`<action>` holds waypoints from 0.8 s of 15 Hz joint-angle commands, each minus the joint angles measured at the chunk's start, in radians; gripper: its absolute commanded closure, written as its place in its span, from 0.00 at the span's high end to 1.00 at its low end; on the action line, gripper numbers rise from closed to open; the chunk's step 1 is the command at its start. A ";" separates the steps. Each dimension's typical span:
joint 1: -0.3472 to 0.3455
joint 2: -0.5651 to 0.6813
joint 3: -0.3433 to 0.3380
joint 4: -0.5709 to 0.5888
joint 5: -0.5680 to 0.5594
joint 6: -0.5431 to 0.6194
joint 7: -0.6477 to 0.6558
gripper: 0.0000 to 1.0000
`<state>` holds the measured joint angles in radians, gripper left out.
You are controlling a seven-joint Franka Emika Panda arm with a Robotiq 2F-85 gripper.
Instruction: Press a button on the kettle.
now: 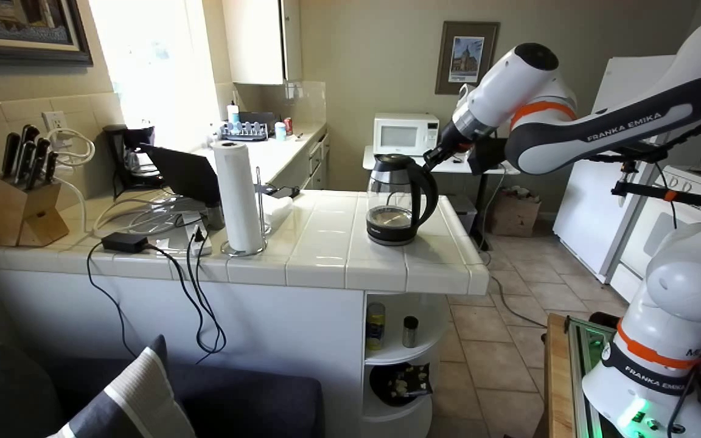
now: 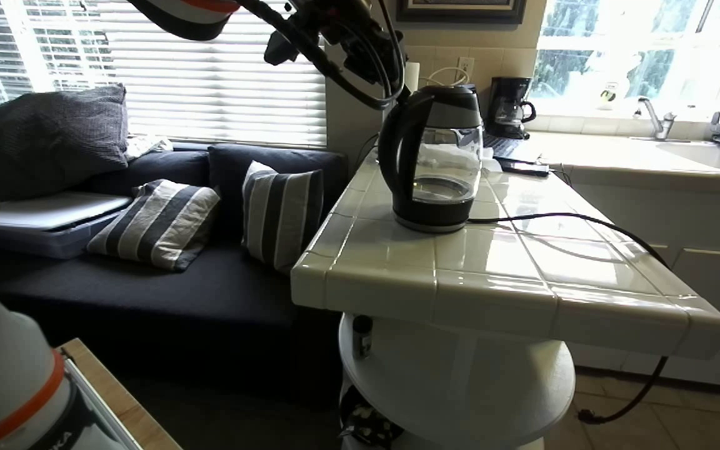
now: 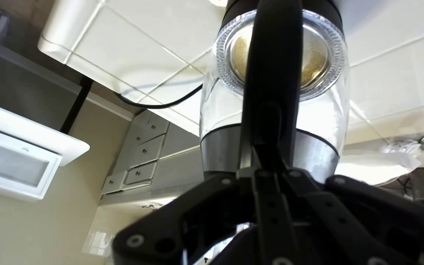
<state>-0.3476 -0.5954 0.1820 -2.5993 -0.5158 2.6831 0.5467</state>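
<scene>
Kettle [image 1: 389,198] is planted upright on the counter [image 1: 320,243]; gripper [image 1: 428,160], fingers pressed together, is poised right at its handle [image 1: 432,193]!

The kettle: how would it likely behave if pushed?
The kettle looks rigid but probably breakable, given its clear glass walls. A low push may slide it, as its round base rests on glossy tiles. A push near the top of its handle could tip it, since it stands taller than that base is wide.

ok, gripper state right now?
Gripper: looks closed, nothing visibly held, its end close to the top of the kettle handle; can't tell if it's touching.
</scene>
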 commanded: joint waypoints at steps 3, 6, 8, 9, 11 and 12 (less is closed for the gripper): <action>-0.037 0.065 0.025 0.029 0.007 0.036 -0.021 0.00; -0.006 0.045 0.024 0.028 0.035 -0.007 -0.044 0.00; 0.047 0.010 0.005 0.021 0.098 -0.064 -0.080 0.00; 0.068 -0.009 -0.001 0.017 0.126 -0.086 -0.097 0.00; 0.088 -0.053 0.013 0.013 0.166 -0.148 -0.086 0.00; 0.096 -0.071 0.023 0.016 0.181 -0.195 -0.071 0.00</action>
<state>-0.2898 -0.6030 0.1950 -2.5773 -0.3986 2.5969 0.4763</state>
